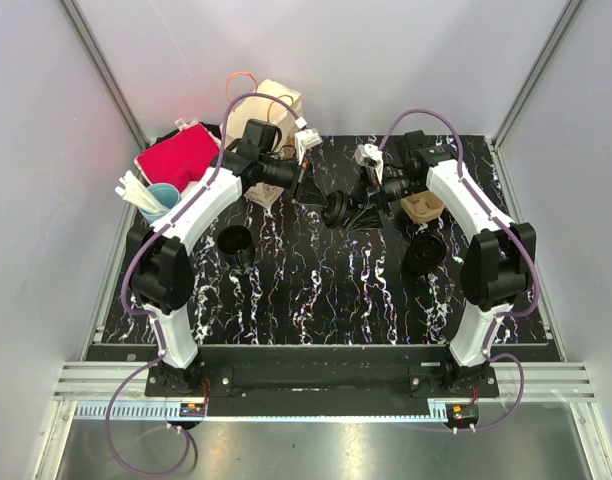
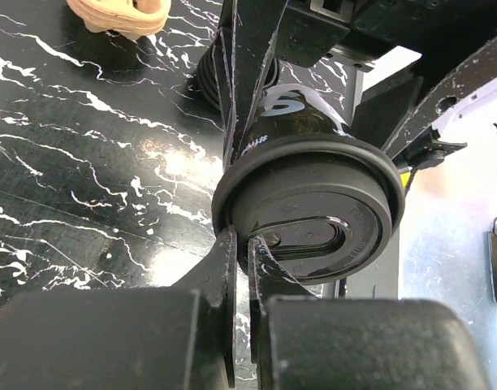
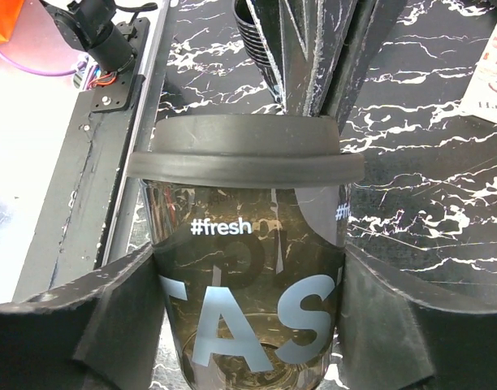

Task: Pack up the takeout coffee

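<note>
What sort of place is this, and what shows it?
Probably a robot lab cell staged as a coffee counter: plain white walls, two robot arms bolted to a marbled table, a lidded takeout cup and pulp carrier.

**newbie_rob:** what do these arms actually look like?

**yam_fan:** The left arm and right arm match: white shells, chunky black joints, black bases. Each has a purple cable running along it (thin, glossy). The right gripper is matte black, and its fingers are worn grey along the edges.
</note>
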You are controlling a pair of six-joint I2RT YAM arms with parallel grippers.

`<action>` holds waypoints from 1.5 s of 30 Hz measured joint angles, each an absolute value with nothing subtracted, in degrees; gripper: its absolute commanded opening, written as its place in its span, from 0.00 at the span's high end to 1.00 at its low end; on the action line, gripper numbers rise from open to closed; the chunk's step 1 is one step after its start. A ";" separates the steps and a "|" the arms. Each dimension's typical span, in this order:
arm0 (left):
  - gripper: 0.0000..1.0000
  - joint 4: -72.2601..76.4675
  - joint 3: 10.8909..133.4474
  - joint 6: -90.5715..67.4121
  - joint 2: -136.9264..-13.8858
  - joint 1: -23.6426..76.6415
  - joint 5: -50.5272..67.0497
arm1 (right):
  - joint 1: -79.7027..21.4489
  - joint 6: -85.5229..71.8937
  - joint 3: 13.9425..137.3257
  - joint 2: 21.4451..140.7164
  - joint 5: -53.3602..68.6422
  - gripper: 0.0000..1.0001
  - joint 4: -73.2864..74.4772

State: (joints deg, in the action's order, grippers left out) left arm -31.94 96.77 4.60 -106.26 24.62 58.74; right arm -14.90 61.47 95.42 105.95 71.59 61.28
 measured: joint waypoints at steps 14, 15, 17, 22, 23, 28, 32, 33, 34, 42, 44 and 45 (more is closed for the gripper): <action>1.00 -39.66 101.23 8.97 -106.34 26.02 45.41 | -13.34 56.25 94.76 105.89 70.89 0.00 56.23; 1.00 -40.71 101.23 9.37 -106.34 26.06 43.44 | -12.78 55.11 94.39 105.78 70.61 0.00 55.44; 1.00 -42.30 101.23 10.24 -106.34 26.33 38.63 | -11.46 52.49 93.03 104.90 69.25 0.00 53.45; 1.00 -44.84 101.21 11.99 -106.50 27.92 27.40 | -9.04 43.51 86.17 99.04 62.85 0.00 45.19; 1.00 -45.21 101.27 12.08 -106.72 28.42 26.02 | -8.95 42.09 85.27 98.10 61.63 0.00 44.05; 1.00 -50.89 108.75 12.25 -112.90 31.53 17.69 | -9.04 31.03 84.36 96.64 55.70 0.00 39.20; 1.00 -55.44 116.60 12.23 -120.07 33.78 12.49 | -9.06 24.75 84.33 97.38 51.96 0.00 37.63; 1.00 -56.69 118.30 12.23 -121.69 34.20 11.60 | -9.06 23.77 84.25 97.51 51.13 0.00 37.19; 1.00 -58.04 119.87 12.23 -123.26 34.63 10.83 | -9.06 22.98 84.09 97.56 50.13 0.00 36.84; 1.00 -63.72 124.20 12.49 -127.39 36.51 6.92 | -9.06 20.32 80.18 97.12 44.73 0.00 34.85; 0.97 -64.23 124.46 12.62 -127.39 36.67 6.50 | -9.06 20.32 78.56 96.68 43.86 0.00 34.70; 0.96 -64.53 124.46 12.67 -127.39 36.75 6.28 | -9.06 20.34 77.80 96.40 43.48 0.00 34.72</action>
